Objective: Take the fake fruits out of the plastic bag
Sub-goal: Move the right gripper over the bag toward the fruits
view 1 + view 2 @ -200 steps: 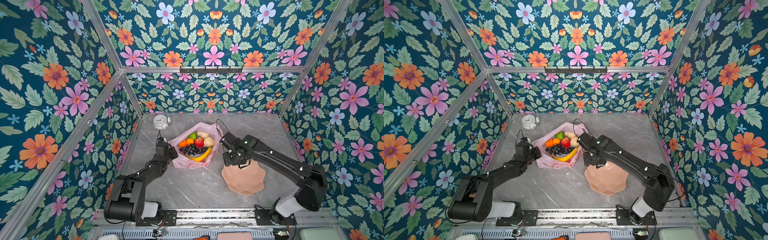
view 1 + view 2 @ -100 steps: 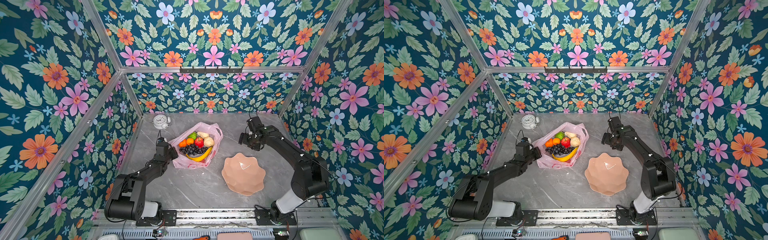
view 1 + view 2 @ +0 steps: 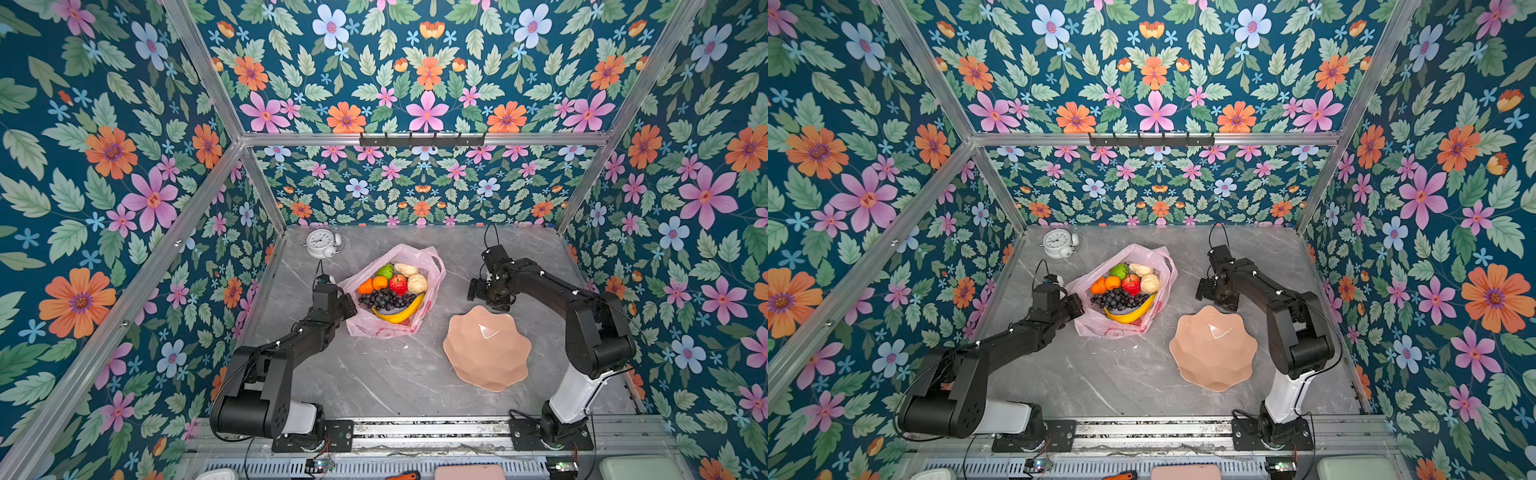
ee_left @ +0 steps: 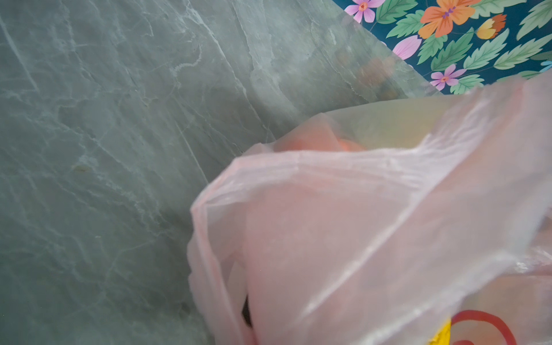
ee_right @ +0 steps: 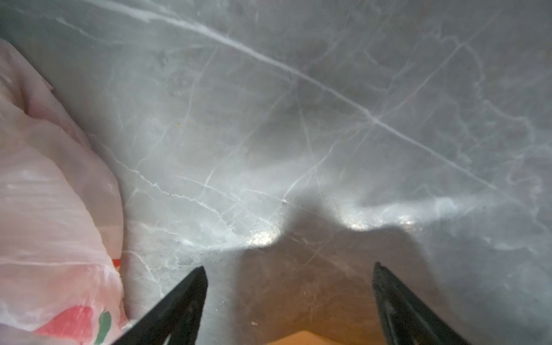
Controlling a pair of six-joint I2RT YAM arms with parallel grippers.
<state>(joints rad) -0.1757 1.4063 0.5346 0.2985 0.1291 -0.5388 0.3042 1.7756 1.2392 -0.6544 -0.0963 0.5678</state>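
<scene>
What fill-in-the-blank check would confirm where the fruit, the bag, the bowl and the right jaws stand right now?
1. The fake fruits all lie ____ the plastic bag.
2. The right gripper hovers over the bare table with its jaws ____.
3. No fruit has reached the pink bowl; it is ____.
Missing words: inside; open; empty.

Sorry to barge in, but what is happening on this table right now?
A two-arm robot is emptying fake fruits from a pink plastic bag. The left end effector is shut on the bag's edge; the right end effector hangs open and empty above the table, between bag and peach bowl. Every fruit lies in the bag; the bowl holds nothing.
</scene>
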